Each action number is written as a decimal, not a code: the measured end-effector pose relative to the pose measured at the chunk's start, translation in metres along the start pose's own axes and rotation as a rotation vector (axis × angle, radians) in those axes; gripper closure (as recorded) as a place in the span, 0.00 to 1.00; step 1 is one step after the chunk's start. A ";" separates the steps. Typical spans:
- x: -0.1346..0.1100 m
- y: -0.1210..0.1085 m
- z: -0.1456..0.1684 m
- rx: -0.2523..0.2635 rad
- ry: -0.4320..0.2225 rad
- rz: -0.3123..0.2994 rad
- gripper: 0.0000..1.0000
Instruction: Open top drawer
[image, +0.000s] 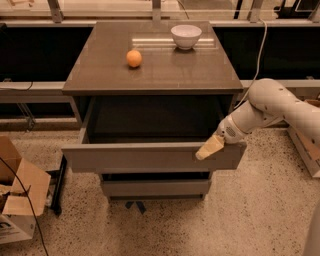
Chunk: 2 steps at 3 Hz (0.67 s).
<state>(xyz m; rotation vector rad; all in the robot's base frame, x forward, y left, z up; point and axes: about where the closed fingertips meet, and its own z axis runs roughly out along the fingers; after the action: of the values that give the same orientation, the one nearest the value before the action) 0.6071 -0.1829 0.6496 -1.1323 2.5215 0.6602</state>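
Note:
The top drawer (145, 156) of a grey-brown cabinet stands pulled out, its wide flat front panel well forward of the cabinet body and its deep dark box open above. My gripper (210, 148) sits at the top edge of the front panel near its right end, its tan fingers (211, 146) lying against the panel. The white arm (270, 107) reaches in from the right. A shorter-fronted drawer (156, 188) below is pushed in.
An orange ball (133, 58) and a white bowl (186, 36) sit on the cabinet top (155, 70). An open cardboard box (17, 195) stands on the floor at left. A white cable (260, 45) hangs at right behind the cabinet.

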 end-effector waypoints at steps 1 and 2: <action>-0.001 0.000 -0.001 0.000 0.000 0.000 0.09; -0.001 0.000 -0.001 0.000 0.000 0.000 0.05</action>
<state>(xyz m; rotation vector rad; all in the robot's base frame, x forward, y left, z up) 0.6071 -0.1829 0.6510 -1.1323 2.5215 0.6603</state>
